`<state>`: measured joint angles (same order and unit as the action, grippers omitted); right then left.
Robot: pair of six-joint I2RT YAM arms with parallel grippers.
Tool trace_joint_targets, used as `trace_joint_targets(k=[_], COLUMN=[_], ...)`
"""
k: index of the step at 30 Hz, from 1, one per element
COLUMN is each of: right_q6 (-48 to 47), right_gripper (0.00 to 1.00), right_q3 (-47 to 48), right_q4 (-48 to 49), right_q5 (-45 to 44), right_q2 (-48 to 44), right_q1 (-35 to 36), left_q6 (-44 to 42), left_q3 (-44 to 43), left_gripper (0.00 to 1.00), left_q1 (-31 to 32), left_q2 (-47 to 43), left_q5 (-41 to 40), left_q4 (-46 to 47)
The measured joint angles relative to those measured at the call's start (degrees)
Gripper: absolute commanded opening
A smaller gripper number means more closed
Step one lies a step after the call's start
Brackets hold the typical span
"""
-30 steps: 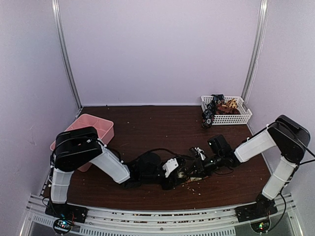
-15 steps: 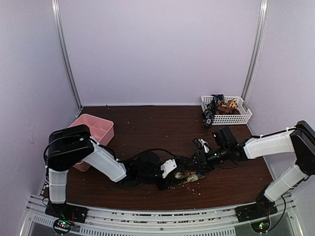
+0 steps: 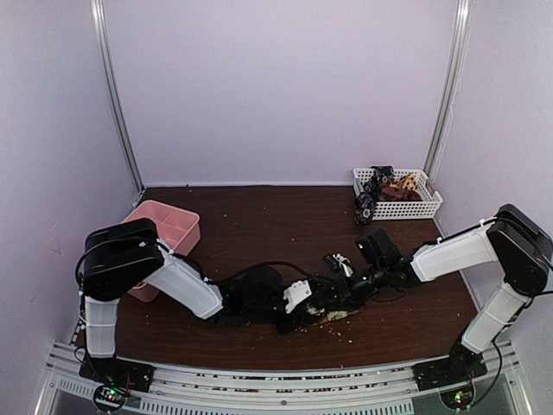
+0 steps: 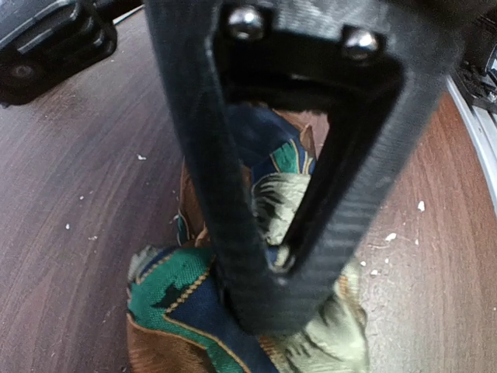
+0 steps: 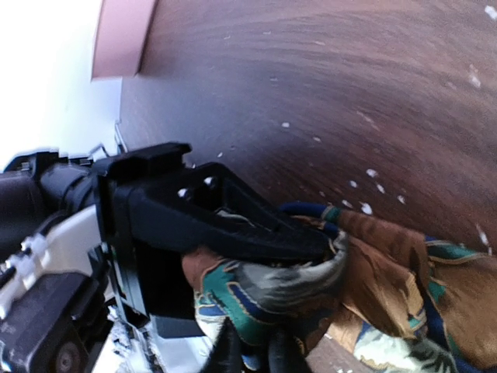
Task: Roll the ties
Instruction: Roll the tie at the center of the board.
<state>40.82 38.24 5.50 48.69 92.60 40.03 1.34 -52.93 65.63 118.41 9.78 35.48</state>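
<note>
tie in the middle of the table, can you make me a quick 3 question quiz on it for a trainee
1. True or false: the tie between the arms lies flat at full length.
2. Where are the other ties? A: in the white basket; B: in a drawer; C: on a wall hook.
3. Short answer: which touches the tie, the left gripper, the right gripper, or both?
Key: 1 false, it is bunched up on the table. 2 A. 3 both.
</note>
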Motion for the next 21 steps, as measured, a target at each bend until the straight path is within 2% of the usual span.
trace_joint_targets(k=[4, 7, 14, 21], right_q6=[-0.39, -1.18, -5.03, -9.44], right_gripper=[0.0, 0.0, 0.0, 0.0], right_q3=[-0.39, -1.75, -4.13, -3.34], right_q4=[0.66, 1.57, -1.42, -5.35], right_q5=[0.17, 0.17, -0.2, -2.08], right_q2=[-0.02, -0.5, -1.42, -0.96], right_q1=[-0.37, -1.66, -6.16, -7.02], left_q6=[-0.35, -0.31, -0.5, -0.5], left_q3=[0.0, 0.07, 0.42, 0.2], left_gripper=[0.61, 0.69, 0.74, 0.75], left_q1=[-0.04, 0.11, 0.22, 0.22], left_q2=[-0.44, -0.79, -2.4, -2.36], left_q5=[-0.33, -0.39, -0.57, -0.59], left_q4=[-0.85, -1.7, -2.56, -1.84])
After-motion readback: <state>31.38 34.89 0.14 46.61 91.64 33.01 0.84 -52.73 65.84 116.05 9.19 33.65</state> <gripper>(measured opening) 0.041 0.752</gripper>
